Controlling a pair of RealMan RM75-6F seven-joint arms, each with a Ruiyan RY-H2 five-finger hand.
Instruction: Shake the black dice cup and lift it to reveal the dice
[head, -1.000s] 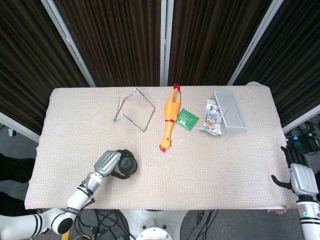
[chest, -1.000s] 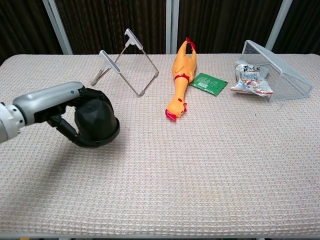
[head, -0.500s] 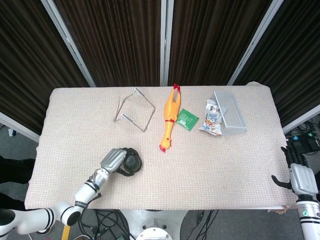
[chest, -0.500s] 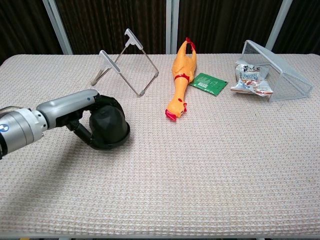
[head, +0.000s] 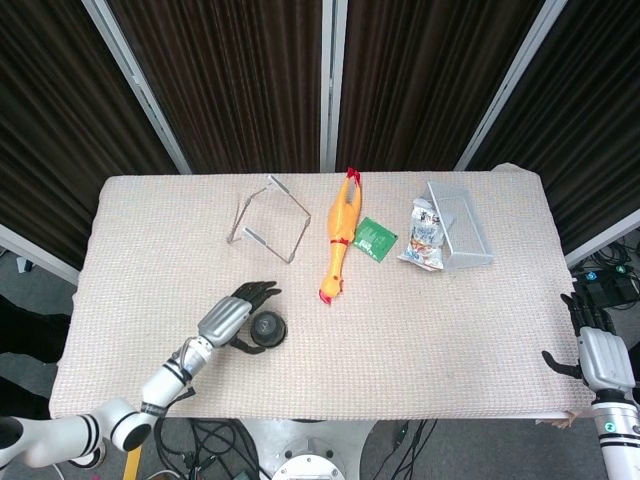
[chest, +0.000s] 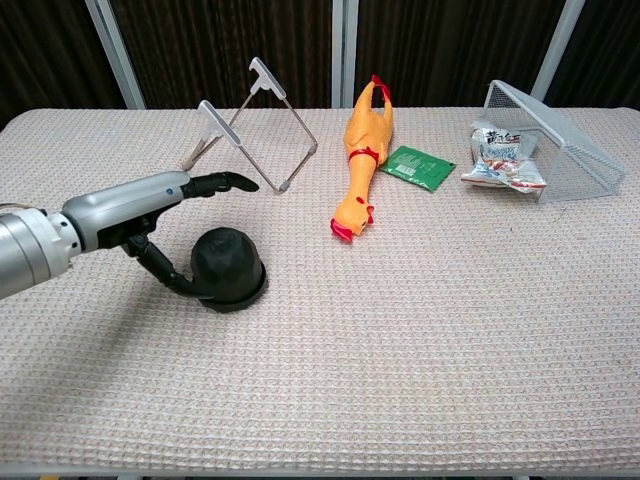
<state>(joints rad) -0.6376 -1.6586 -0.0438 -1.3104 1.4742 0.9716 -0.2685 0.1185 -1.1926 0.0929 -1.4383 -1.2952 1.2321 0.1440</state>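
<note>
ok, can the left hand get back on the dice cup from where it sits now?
Probably yes. The left hand is open right beside the black dice cup, fingers stretched above it and the thumb low at its base. Nothing lies between them; the rubber chicken is well clear.

Dice cup (chest: 228, 268) upside down on table (chest: 420, 330), near front left. Left hand (chest: 150, 215) just left of cup. Wire stand (chest: 250, 125) behind; rubber chicken (chest: 362, 160), packet (chest: 421, 167), wire basket (chest: 550, 130) rightward along back.
</note>
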